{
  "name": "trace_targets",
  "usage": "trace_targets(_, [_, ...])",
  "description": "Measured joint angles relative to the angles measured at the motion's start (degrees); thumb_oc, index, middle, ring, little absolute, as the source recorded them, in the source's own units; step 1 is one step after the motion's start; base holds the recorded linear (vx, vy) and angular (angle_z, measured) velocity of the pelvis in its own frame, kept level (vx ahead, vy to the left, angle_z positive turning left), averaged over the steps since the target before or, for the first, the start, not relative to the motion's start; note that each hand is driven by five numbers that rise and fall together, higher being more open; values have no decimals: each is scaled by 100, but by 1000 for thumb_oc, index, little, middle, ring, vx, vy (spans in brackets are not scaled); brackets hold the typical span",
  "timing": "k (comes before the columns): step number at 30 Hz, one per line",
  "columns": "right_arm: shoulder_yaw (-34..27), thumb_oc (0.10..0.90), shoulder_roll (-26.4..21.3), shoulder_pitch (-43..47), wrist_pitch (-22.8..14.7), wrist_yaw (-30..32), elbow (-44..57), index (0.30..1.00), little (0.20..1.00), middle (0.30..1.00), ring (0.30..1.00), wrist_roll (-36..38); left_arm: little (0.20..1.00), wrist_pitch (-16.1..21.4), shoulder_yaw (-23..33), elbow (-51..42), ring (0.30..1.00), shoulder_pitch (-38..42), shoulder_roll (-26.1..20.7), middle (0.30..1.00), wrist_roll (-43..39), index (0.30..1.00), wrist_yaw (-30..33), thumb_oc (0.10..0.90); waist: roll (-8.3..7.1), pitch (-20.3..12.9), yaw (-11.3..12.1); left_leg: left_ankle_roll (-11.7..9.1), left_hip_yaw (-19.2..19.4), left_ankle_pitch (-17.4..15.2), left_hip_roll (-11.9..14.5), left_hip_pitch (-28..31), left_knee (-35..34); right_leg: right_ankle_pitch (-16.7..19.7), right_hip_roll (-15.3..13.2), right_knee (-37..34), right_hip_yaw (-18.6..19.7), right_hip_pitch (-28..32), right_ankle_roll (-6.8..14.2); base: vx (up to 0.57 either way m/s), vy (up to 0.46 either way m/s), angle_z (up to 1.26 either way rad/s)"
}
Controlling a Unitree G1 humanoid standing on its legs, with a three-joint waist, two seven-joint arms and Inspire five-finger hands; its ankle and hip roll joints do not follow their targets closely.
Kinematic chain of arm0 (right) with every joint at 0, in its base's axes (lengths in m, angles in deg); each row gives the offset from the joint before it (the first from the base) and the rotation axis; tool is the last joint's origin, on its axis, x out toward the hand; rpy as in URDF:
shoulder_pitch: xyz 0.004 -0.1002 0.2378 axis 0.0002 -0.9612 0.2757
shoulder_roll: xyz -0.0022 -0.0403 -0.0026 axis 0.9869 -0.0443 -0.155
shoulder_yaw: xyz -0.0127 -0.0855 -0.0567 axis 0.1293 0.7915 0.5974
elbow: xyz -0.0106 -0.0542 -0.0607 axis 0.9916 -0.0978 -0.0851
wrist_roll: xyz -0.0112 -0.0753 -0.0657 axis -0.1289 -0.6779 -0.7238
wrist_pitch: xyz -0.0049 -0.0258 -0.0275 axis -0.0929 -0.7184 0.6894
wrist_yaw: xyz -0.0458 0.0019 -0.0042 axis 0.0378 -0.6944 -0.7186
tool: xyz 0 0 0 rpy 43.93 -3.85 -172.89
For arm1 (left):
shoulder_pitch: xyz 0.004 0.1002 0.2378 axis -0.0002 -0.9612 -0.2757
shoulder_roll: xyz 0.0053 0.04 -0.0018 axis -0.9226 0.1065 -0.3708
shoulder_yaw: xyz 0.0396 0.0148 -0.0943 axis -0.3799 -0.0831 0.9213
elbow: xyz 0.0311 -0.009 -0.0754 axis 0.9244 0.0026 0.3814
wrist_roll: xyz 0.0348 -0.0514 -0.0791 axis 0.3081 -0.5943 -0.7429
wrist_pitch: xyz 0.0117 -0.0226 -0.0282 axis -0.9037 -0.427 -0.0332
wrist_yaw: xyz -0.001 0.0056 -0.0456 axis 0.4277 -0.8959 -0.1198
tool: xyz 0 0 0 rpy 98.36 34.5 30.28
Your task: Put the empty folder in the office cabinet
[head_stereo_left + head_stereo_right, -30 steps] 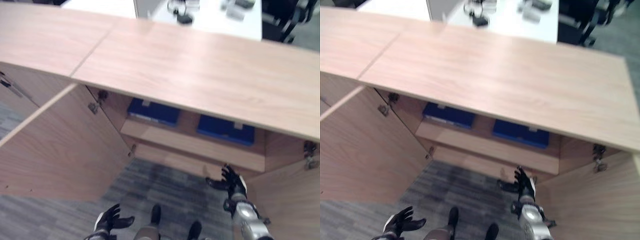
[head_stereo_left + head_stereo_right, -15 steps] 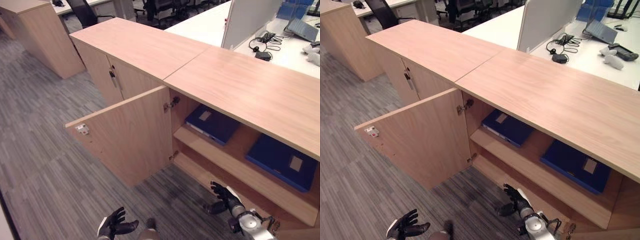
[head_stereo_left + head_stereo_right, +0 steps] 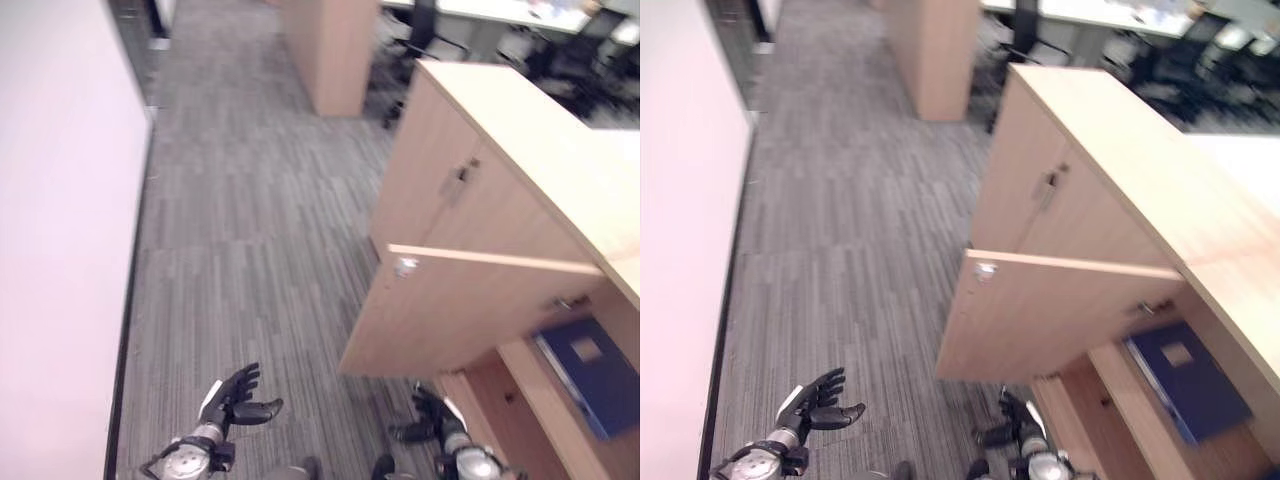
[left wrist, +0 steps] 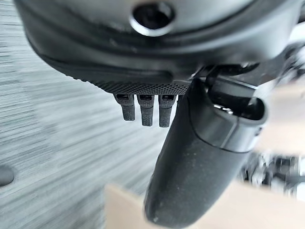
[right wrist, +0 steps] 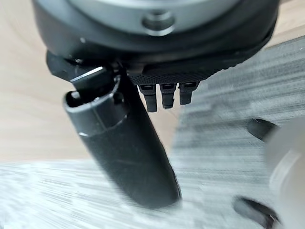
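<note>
A blue folder (image 3: 592,372) lies flat on a shelf inside the open wooden office cabinet (image 3: 520,160) at the right. The cabinet's left door (image 3: 470,310) stands swung out over the carpet. My left hand (image 3: 236,398) hangs low over the grey carpet with straight, spread fingers and holds nothing. My right hand (image 3: 436,418) is low in front of the open door, fingers relaxed and empty. Both wrist views show straight fingers (image 4: 142,108) and a thumb (image 5: 125,152) with nothing between them.
A white wall (image 3: 60,230) runs along the left. A grey carpeted aisle (image 3: 250,200) stretches ahead between wall and cabinets. Another wooden cabinet (image 3: 330,50) stands at the far end, with desks and office chairs (image 3: 560,50) beyond.
The whole view has swung to the left: the cabinet now sits at the right edge and the aisle and wall fill the left. Both hands stay open and low.
</note>
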Motion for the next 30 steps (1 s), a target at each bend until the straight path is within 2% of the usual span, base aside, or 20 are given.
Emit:
trace_targets(2, [-7, 800, -93, -62, 16, -23, 97, 900, 900, 900, 900, -12, 900, 1, -74, 1, 900, -23, 1, 900, 1, 900, 8, 800, 350, -4, -40, 6, 95, 11, 44, 187, -178, -121, 0, -232, -191, 330, 185, 43, -42, -33])
trace_targets(4, [-5, 800, -83, -86, 20, -29, 99, 900, 900, 900, 900, -44, 900, 2, -71, 0, 900, 71, -34, 900, 1, 900, 15, 800, 347, -13, -52, 5, 125, 11, 38, 259, -189, -14, 14, -720, -220, 679, 220, 14, -30, -22])
trace_targets(7, [-5, 800, -93, -94, 21, -26, 99, 900, 900, 900, 900, -63, 900, 7, -67, 0, 900, 265, -43, 900, 2, 900, 15, 800, 231, -35, -169, -33, 127, -12, 32, 404, -255, 382, 13, -1286, -199, 1092, 209, 12, -23, -8])
trace_targets(9, [-2, 800, -123, -99, 23, -29, 107, 900, 900, 900, 900, -101, 900, 8, -75, 0, 900, 375, -35, 900, 7, 900, 4, 800, 150, -71, -205, -112, 152, -28, 41, 425, -257, 359, 66, -1504, -139, 1194, 246, 4, -11, -16])
trace_targets(16, [-4, 800, -390, -207, 66, -36, 252, 900, 900, 900, 900, -125, 900, 9, -69, -40, 900, 668, -37, 900, 49, 900, 43, 800, 180, -84, -433, -420, 391, -24, 395, 586, -367, 186, 421, -1518, 79, 1147, 92, -4, -21, -27])
trace_targets(21, [2, 800, -424, -224, 133, -94, 263, 900, 900, 900, 900, -226, 900, -55, -91, -177, 900, 793, -68, 900, 52, 900, 57, 800, 291, -97, -597, -498, 591, -7, 514, 589, -365, 222, 497, -1517, 60, 1079, 45, -1, -21, -20])
trace_targets(24, [3, 800, -449, -231, 153, -131, 275, 900, 900, 900, 900, -227, 900, -58, -99, -224, 900, 958, -66, 900, 51, 900, 55, 800, 400, -113, -692, -504, 600, 2, 552, 613, -361, 330, 559, -1517, 105, 1072, -70, -5, -20, -8])
trace_targets(28, [17, 800, -492, -215, 171, -154, 283, 900, 900, 900, 900, -289, 900, -70, -159, -193, 900, 1329, -81, 900, 41, 900, 63, 800, 518, -160, -833, -513, 623, 5, 592, 683, -362, 313, 611, -1518, 166, 1111, -70, 0, -13, -6])
trace_targets(30, [28, 800, -513, -208, 179, -157, 281, 900, 900, 900, 900, -328, 900, -69, -266, -100, 900, 1594, -83, 900, 41, 900, 59, 800, 547, -173, -806, -514, 661, 5, 597, 688, -362, 274, 614, -1518, 188, 1112, -41, -7, -16, -10])
